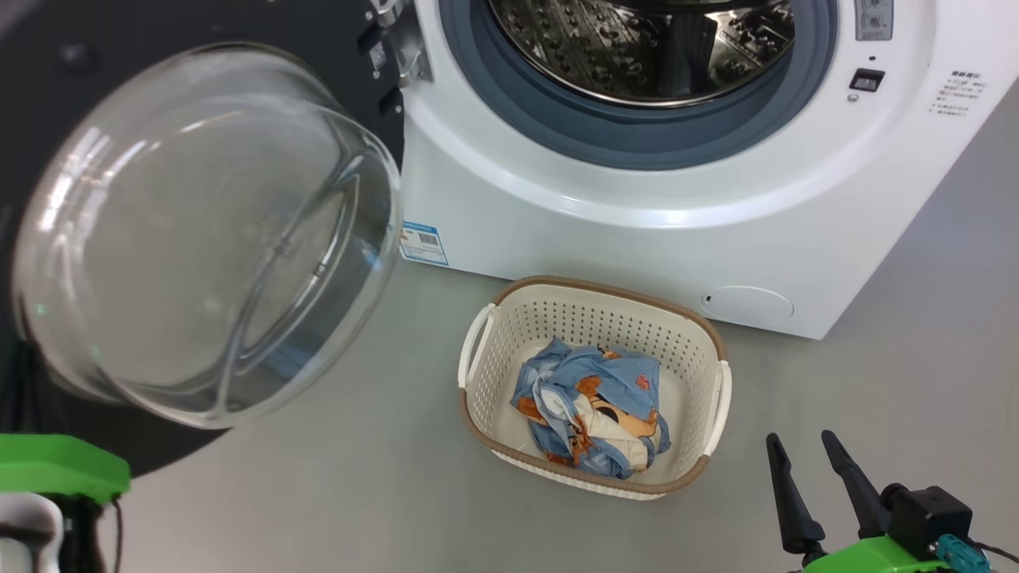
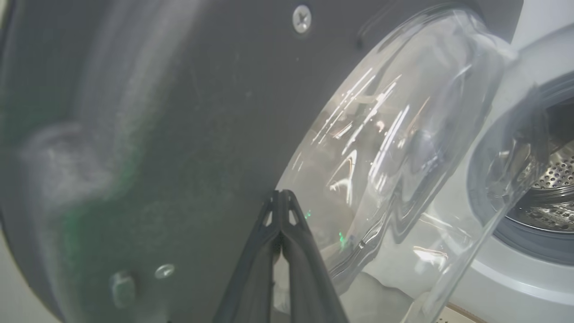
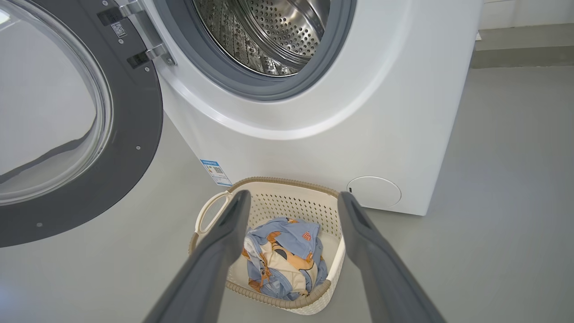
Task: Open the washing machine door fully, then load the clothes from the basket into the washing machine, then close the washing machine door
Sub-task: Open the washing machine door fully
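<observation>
Door standing wide open; loading not yet started.
Left gripper, fingers pressed together on nothing, is pointing at the door's inner face close ahead of its tips. Right gripper, fingers spread and empty, is hovering with the basket and clothes framed between them, washer beyond, drum looking empty. Loading and closing are pending. Blue sticker is showing a code, print unreadable.

Straight above the basket it's wide open, the clothes lying uncovered inside. Behind the basket, the washing machine shows its drum mouth clear. Left of the basket, the washing machine door stands swung out, its glass bowl bulging into the way. Right of it, bare floor.
</observation>
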Robot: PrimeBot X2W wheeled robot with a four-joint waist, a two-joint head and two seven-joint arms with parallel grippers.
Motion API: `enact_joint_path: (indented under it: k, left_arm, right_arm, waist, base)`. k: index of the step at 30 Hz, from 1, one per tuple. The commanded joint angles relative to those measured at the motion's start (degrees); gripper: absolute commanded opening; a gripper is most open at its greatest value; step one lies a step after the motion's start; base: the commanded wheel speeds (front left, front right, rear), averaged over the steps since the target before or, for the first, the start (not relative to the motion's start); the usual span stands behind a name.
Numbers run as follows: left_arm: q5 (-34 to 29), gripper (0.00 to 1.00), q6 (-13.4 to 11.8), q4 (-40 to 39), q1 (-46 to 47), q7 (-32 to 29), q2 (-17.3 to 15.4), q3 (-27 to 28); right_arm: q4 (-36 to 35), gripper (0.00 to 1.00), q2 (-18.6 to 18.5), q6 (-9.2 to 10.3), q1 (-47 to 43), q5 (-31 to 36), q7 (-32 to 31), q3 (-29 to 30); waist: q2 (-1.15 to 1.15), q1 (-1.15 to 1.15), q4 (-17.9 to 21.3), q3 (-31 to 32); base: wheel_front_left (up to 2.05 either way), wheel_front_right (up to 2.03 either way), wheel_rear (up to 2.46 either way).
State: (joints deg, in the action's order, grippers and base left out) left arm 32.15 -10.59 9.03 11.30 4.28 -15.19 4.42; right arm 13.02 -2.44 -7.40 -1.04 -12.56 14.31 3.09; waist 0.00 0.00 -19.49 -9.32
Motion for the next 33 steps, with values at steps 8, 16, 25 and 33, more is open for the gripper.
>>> enact_joint_path:
  k: [8, 16, 25, 33]
  left_arm:
    - [0.13, 0.00, -0.13, 6.26, 7.50, 3.91, -4.06, 4.12]
    - [-0.31, 0.00, -0.03, 13.76, 11.62, 6.51, -5.55, 4.55]
    - [-1.19, 0.00, 0.81, 21.06, 15.46, 8.38, -6.77, 3.88]
    - [-2.07, 0.00, 1.85, 25.53, 18.08, 9.34, -6.61, 2.43]
  right_arm:
    - [-0.76, 1.00, -0.43, -0.09, 2.42, 1.33, 0.69, -1.51]
    - [-0.22, 1.00, -0.43, -0.09, 2.69, 1.27, 0.69, -1.73]
    - [0.05, 1.00, -0.60, -0.09, 2.47, 1.44, 0.69, -1.64]
    - [-0.05, 1.00, -0.64, -0.09, 1.25, 1.15, 0.69, -0.99]
  waist:
    - [0.00, 0.00, 1.15, -1.37]
    - [0.00, 0.00, 1.86, -1.31]
    - [0.00, 0.00, 2.12, -1.18]
    - [0.00, 0.00, 0.93, 0.01]
  base:
    - [0.00, 0.00, 0.00]
    - [0.00, 0.00, 0.00]
    - [0.00, 0.00, 0.00]
    - [0.00, 0.00, 0.00]
